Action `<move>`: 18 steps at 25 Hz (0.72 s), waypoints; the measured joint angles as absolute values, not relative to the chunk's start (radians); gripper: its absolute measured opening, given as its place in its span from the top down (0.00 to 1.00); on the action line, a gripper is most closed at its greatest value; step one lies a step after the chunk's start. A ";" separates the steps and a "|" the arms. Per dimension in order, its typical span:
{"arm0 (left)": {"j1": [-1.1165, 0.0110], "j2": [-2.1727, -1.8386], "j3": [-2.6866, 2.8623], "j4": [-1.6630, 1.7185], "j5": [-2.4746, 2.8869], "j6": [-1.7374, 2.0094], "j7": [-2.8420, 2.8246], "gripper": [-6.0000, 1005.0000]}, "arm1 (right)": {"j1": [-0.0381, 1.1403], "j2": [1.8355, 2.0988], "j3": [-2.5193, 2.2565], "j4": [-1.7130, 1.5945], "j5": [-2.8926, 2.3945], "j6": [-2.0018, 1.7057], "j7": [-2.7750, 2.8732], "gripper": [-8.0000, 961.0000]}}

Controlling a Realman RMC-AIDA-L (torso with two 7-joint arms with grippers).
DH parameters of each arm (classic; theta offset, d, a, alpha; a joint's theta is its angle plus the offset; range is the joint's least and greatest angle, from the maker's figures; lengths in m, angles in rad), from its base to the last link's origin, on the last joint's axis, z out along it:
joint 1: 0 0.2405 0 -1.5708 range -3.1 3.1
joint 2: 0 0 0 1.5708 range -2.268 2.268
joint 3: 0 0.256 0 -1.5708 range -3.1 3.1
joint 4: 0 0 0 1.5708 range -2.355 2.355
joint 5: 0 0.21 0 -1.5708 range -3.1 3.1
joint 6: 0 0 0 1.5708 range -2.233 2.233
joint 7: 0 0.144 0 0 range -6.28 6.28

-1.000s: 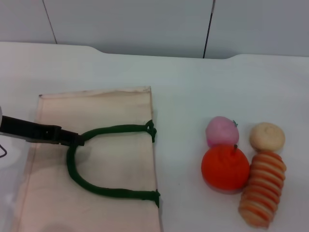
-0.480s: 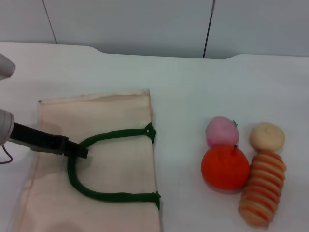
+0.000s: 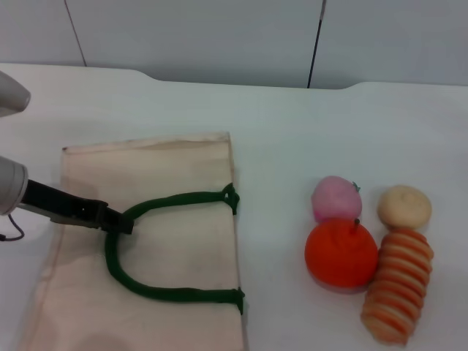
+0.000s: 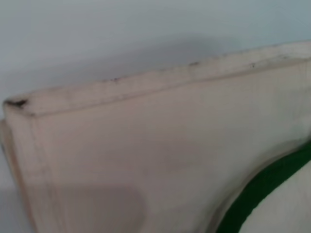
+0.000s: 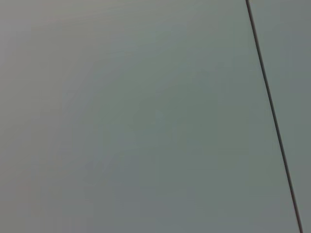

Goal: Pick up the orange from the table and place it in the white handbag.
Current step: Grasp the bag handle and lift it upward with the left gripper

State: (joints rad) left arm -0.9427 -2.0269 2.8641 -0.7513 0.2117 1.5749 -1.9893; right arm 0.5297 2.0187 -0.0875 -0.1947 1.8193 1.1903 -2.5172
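The orange (image 3: 341, 252), bright orange-red with a small dark stem, rests on the white table at the right. The white handbag (image 3: 168, 168), a flat cream tote, lies at the left, and the left wrist view shows its cloth (image 4: 146, 136) close up. One dark green handle (image 3: 175, 197) loops across the bag; the same handle (image 4: 262, 187) edges into the left wrist view. My left gripper (image 3: 117, 221) reaches in from the left over the bag and is part open at the bend of that handle, far from the orange. My right gripper is out of view.
A pink round fruit (image 3: 335, 197) touches the orange's far side. A cream round piece (image 3: 404, 205) and an orange-and-cream striped roll (image 3: 398, 285) lie just right of the orange. A grey wall stands behind the table.
My left gripper dipped toward me with the handle's bend, then shifted slightly right and back. The bag's cloth slid a little to the right with it. The fruits did not move.
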 joint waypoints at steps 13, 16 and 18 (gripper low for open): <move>-0.948 -2.025 2.864 -0.728 0.209 1.572 -1.976 0.73 | 0.530 2.020 -0.084 -0.192 1.819 1.190 -2.517 0.08; -0.948 -2.026 2.864 -0.727 0.209 1.572 -1.969 0.80 | 0.530 2.020 -0.084 -0.192 1.819 1.190 -2.517 0.08; -0.949 -2.026 2.863 -0.727 0.209 1.572 -1.967 0.84 | 0.530 2.020 -0.084 -0.192 1.819 1.190 -2.517 0.08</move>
State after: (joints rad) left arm -0.9489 -2.0260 2.8631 -0.7269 0.2088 1.5722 -1.9674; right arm 0.5297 2.0202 -0.0843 -0.1917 1.8193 1.1903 -2.5172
